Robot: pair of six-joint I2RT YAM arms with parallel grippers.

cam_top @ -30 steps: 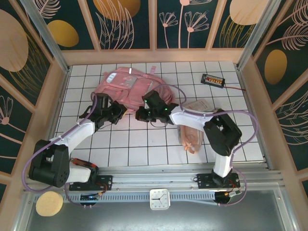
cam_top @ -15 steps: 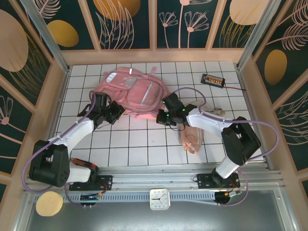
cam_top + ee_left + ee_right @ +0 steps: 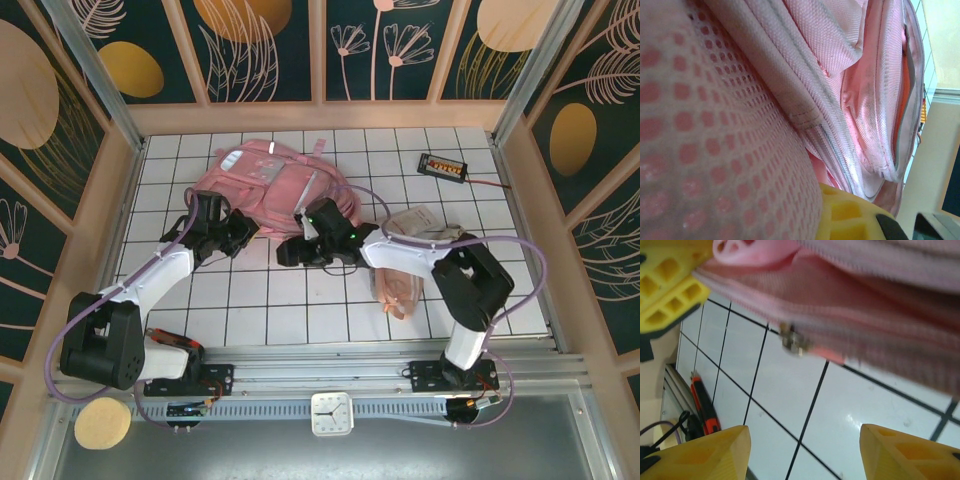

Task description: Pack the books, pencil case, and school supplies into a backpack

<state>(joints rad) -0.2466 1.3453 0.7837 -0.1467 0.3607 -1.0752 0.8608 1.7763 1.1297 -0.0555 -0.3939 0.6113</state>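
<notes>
The pink backpack (image 3: 270, 185) lies at the far middle of the white tiled table (image 3: 260, 315), and both arms meet at its near edge.

The left gripper (image 3: 238, 234) sits at the backpack's near-left corner, jaws together and clamped on its fabric. In the left wrist view, pink mesh (image 3: 715, 125) presses right up against one yellow finger (image 3: 840, 215), with the zipped seams and a shiny front pocket (image 3: 875, 115) running away beyond it.

The right gripper (image 3: 287, 251) is just beside the backpack's near edge, a little right of the left one. Its jaws stand apart. In the right wrist view the two yellow fingertips (image 3: 715, 452) frame bare tile, and the backpack's zipped edge hangs above them, apart from both. A small metal zipper pull (image 3: 792, 342) dangles from that edge. The left gripper's yellow fingers (image 3: 667, 287) show at the upper left of that view, next to a pink rubber tab (image 3: 747, 251).

The pale-pink pencil case (image 3: 395, 290) lies on the table under the right forearm, well apart from both grippers. The school supplies packet (image 3: 412, 216) lies just beyond it, partly hidden by the arm. Its print is too small to read.
</notes>
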